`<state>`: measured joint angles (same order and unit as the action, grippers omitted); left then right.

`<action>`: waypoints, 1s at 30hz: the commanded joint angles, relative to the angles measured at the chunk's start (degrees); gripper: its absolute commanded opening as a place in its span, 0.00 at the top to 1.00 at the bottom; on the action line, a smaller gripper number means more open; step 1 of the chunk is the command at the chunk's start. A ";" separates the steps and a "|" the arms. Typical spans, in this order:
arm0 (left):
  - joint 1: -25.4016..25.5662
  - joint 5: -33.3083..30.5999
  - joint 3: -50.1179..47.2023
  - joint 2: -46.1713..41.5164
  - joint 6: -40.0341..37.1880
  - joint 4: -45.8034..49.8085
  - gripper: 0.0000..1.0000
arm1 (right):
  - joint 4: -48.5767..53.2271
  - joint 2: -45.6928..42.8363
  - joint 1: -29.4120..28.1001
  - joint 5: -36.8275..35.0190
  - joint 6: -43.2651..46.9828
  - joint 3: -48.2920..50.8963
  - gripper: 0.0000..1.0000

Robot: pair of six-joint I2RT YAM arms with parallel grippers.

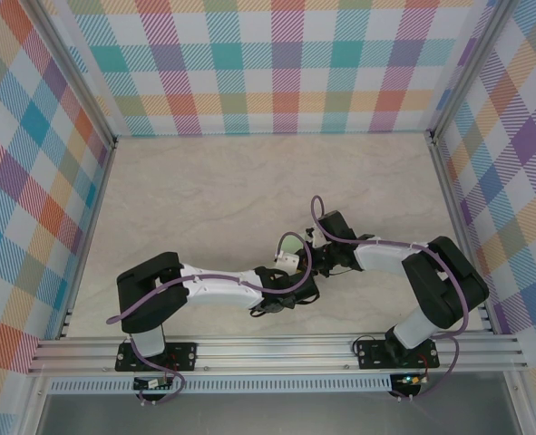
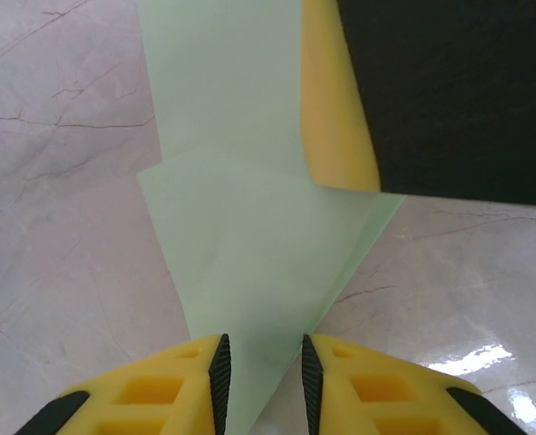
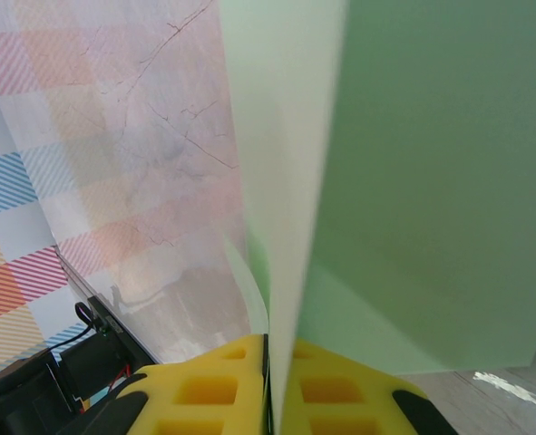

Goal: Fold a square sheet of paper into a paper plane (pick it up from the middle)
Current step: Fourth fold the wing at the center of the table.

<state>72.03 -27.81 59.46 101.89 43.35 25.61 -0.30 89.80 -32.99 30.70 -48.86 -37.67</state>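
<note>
- Top external view: both arms reach inward and meet over the middle of the counter (image 1: pixel 249 181), with the square sheet of paper (image 1: pixel 289 245) between them.
- Right wrist view: the right fingers (image 3: pixel 222 381) are closed tight on the pale-green sheet. They are probably anchoring it so the other arm can work a crease.
- Left wrist view: the left fingers (image 2: pixel 159 390) stand slightly apart, straddling the sheet's pointed end (image 2: pixel 249 263) without clamping it. They look lined up to pinch along the fold.
- The sheet shows folded flaps already. Whether it is clear of the counter I cannot tell.
- The counter is pale, marbled and glossy, likely slippery under thin paper. Plaid walls (image 1: pixel 286 63) enclose three sides, and an aluminium rail (image 1: pixel 277 349) runs along the near edge.
</note>
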 commanded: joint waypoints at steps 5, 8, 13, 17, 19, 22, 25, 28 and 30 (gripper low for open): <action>0.93 -1.72 0.92 1.30 1.05 2.30 0.67 | 1.05 -0.77 0.03 0.49 -0.46 -1.76 0.91; 1.06 -1.60 0.96 1.13 0.70 2.15 0.65 | 0.79 -0.68 0.03 0.48 -0.74 -1.79 0.91; 1.28 -2.69 0.97 0.82 0.94 3.03 0.67 | 0.78 -0.66 0.03 0.64 -0.77 -2.07 0.91; 1.22 -3.19 1.02 1.23 1.30 3.58 0.74 | 1.08 -0.60 0.03 0.66 -0.70 -2.40 0.91; 1.22 -3.45 1.06 1.12 1.47 3.67 0.77 | 1.17 -0.59 0.06 0.59 -0.54 -2.41 0.91; 1.23 -3.71 1.08 0.88 1.65 3.66 0.79 | 1.25 -0.50 0.03 0.68 -0.62 -2.26 0.91; 1.31 -3.84 1.02 0.81 1.73 3.82 0.83 | 1.20 -0.59 0.03 0.50 -0.60 -2.06 0.91; 1.27 -4.03 1.06 0.86 2.17 4.08 0.84 | 1.21 -0.59 0.03 0.61 -0.62 -1.90 0.91; 1.28 -4.18 0.97 0.85 2.60 4.20 0.85 | 1.18 -0.60 0.03 0.46 -0.62 -1.82 0.91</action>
<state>72.36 -29.85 59.51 102.30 44.42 27.22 0.12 89.80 -32.99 30.70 -49.06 -38.63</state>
